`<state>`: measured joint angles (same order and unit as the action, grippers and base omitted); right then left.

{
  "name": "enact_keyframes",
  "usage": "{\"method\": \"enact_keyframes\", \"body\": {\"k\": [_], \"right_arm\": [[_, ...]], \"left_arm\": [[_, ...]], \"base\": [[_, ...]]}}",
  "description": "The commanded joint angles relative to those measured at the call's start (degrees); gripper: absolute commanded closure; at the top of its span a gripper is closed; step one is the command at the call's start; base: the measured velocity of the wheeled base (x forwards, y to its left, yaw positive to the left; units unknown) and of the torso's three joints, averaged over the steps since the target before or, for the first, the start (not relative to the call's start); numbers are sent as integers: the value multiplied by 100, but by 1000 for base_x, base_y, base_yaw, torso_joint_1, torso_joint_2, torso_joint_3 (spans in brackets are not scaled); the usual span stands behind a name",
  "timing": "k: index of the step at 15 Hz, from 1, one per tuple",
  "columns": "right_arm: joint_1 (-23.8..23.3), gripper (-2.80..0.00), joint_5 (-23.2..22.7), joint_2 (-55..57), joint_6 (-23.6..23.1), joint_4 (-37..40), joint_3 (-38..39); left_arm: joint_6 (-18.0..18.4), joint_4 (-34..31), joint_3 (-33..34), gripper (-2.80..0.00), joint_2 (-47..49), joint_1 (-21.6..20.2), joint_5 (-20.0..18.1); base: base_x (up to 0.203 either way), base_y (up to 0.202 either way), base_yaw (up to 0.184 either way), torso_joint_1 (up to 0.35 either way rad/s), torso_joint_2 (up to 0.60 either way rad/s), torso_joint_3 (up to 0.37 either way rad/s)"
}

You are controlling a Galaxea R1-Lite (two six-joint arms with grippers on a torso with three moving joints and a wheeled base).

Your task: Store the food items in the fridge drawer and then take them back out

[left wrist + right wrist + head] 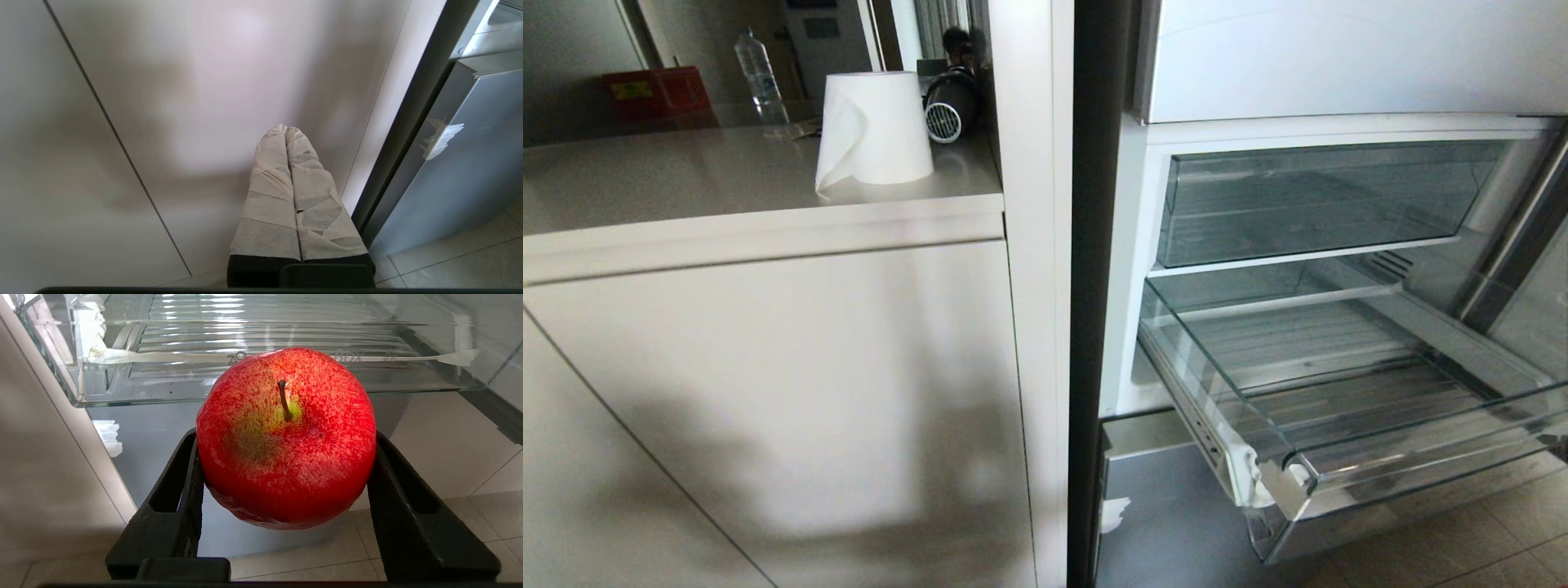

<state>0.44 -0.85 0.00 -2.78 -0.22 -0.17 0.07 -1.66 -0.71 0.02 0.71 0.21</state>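
The left gripper (286, 130) has two long, slim fingers (269, 196) wrapped from tip almost to base in overlapping strips of pale, off-white tape, creased and peeling at some edges. Below the wrapping the fingers are bare black, and they rise from a black block with a dark bar across its front. The right gripper (286, 465) is unwrapped: its fingers (412, 514) are broad matt-black plastic, faintly textured, each with a long slot cut through, and a rounded black block sits at the base.

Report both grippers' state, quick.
Left gripper: shut, empty.
Right gripper: shut on the red apple, before the pulled-out drawer.
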Motion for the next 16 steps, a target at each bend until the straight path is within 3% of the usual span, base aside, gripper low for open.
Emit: {"method": "enact_keyframes", "body": {"k": [1, 3, 7, 16], "right_arm": [[2, 0, 30, 78, -3, -278, -304], [9, 0, 99, 675, 29, -446, -1004], [95, 0, 203, 2940, 48, -442, -2576], [821, 0, -228, 7688, 665, -200, -5293]], "left_arm": [[1, -1, 0, 0, -2, 0, -3], [1, -1, 0, 0, -2, 0, -2], [1, -1, 0, 0, -2, 0, 5], [1, -1, 0, 0, -2, 0, 6]], "base": [[0, 0, 0, 0, 0, 0], [0, 0, 0, 0, 0, 0], [0, 0, 0, 0, 0, 0], [0, 0, 0, 0, 0, 0]]}}
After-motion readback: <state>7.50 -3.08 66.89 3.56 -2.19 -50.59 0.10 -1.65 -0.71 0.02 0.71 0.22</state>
